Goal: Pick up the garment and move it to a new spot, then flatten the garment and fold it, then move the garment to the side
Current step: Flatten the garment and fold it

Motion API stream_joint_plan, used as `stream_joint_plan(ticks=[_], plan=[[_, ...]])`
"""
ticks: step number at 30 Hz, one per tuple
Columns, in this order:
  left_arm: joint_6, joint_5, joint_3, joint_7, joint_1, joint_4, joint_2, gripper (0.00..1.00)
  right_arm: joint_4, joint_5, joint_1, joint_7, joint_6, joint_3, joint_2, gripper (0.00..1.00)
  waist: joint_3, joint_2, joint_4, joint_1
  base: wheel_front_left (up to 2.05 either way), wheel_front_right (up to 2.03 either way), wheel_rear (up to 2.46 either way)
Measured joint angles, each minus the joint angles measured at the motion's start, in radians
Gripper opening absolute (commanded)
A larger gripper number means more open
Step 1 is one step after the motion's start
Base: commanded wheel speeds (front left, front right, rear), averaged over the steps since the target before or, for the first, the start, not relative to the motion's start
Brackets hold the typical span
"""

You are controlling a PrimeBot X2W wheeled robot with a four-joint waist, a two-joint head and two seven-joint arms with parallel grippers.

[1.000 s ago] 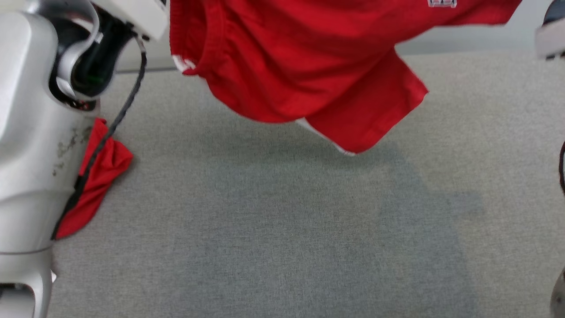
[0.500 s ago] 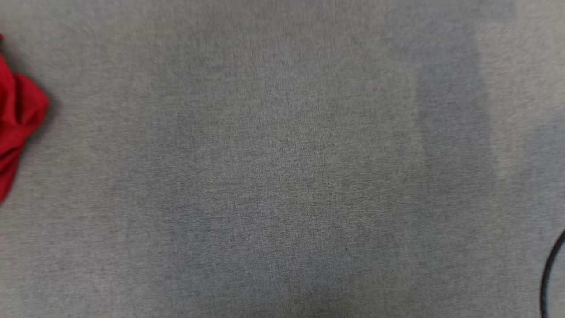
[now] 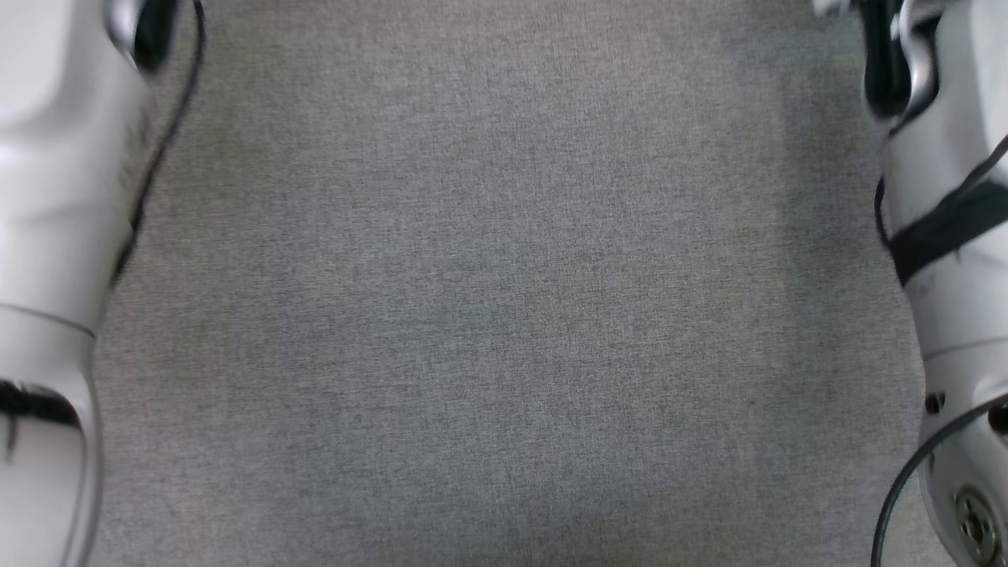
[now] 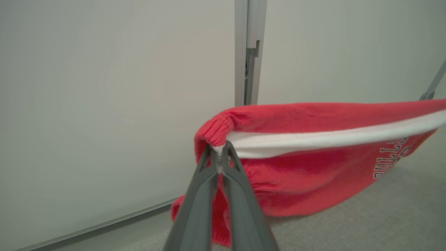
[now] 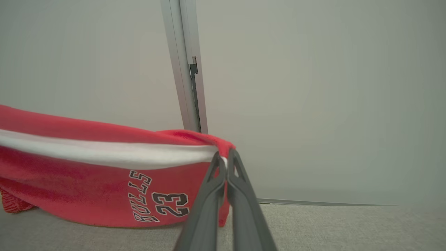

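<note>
My left end effector (image 4: pixel 220 155) pinches one end of the white band (image 4: pixel 331 138) on the red garment (image 4: pixel 306 174). My right end effector (image 5: pixel 225 160) pinches the other end, with the cloth taut between them.

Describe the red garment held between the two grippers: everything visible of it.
The red garment is a soft, fleecy-looking fabric with a white band along its upper edge and black lettering reading BULLS 23. It hangs stretched between the left gripper and the right gripper, each shut on one end of the banded edge, so that edge runs taut and nearly level. The rest sags below, over the grey surface; whether its lowest fold touches that surface cannot be told.
</note>
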Motion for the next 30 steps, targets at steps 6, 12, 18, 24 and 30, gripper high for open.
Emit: stream_joint_plan(ticks=[6,12,18,24,30], plan=[[-0.005,0.028,-0.089,-0.01,0.193,0.006,0.01,0.0,0.061,0.056,0.146,-0.002,0.0,0.103,-0.048,0.0,-0.068,0.0,0.012,0.0,0.0,0.0,0.0],[-0.005,0.044,-0.182,-0.011,0.365,-0.067,0.037,0.0,0.109,0.11,0.253,-0.002,0.0,0.253,-0.116,0.0,-0.159,0.0,0.019,0.0,0.0,0.0,0.0],[-0.006,0.088,-0.253,-0.011,0.479,-0.12,0.05,0.0,0.15,0.192,0.336,-0.002,0.0,0.366,-0.167,0.0,-0.251,0.0,0.02,0.0,0.0,0.0,0.0],[-0.007,0.075,-0.276,-0.011,0.603,-0.139,0.032,0.0,0.182,0.368,0.424,0.057,0.0,0.498,-0.215,0.0,-0.354,0.0,0.017,0.0,0.0,0.0,0.0],[-0.007,0.051,-0.31,-0.012,0.664,-0.156,0.038,0.0,0.142,0.486,0.477,0.106,0.0,0.59,-0.286,0.0,-0.418,0.0001,0.013,0.0,0.0,0.0,0.0]])
